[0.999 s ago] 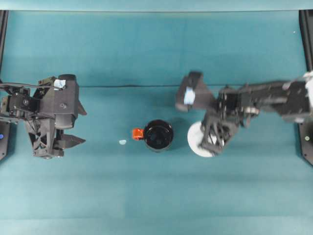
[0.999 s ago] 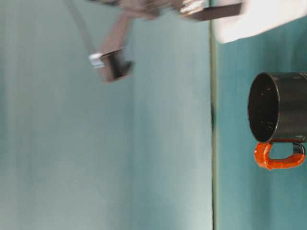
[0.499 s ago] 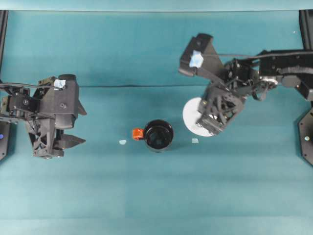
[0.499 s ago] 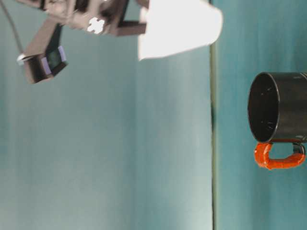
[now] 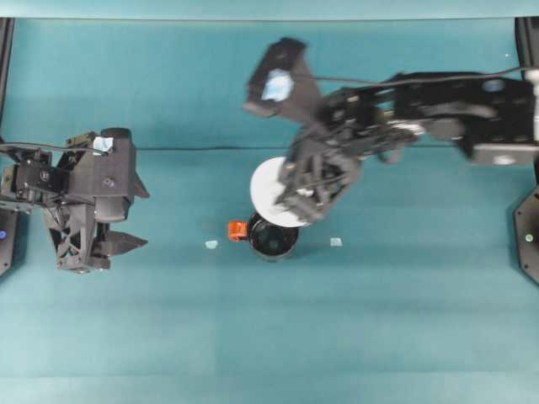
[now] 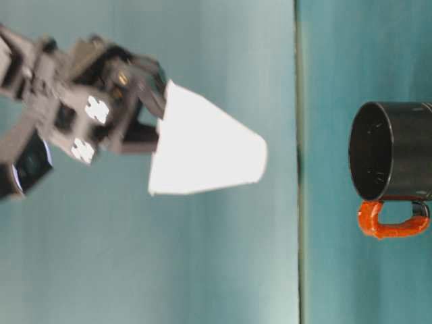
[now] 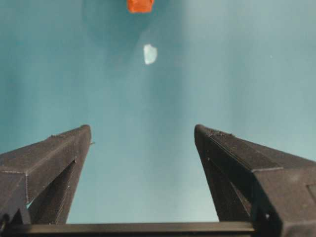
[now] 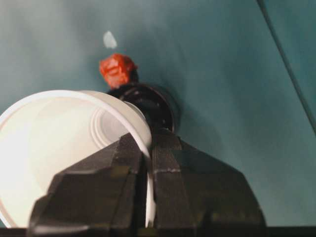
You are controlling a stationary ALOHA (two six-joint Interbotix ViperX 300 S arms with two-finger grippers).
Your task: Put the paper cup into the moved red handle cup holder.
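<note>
My right gripper is shut on the rim of the white paper cup, holding it in the air, tilted. From overhead the cup overlaps the far edge of the red handle cup holder, a black cylinder whose orange-red handle points left. At table level the paper cup hangs well above the holder. The right wrist view has the gripper pinching the cup wall, with the holder beyond it. My left gripper stands open at the left, its fingers holding nothing.
Two small pale scraps lie on the teal table, one left of the handle and one right of the holder. A seam runs across the table behind the holder. Arm mounts stand at both side edges.
The right arm has lifted the paper cup off the table and carried it left, from the holder's right side to above its far edge. The left arm and the holder have not moved.
</note>
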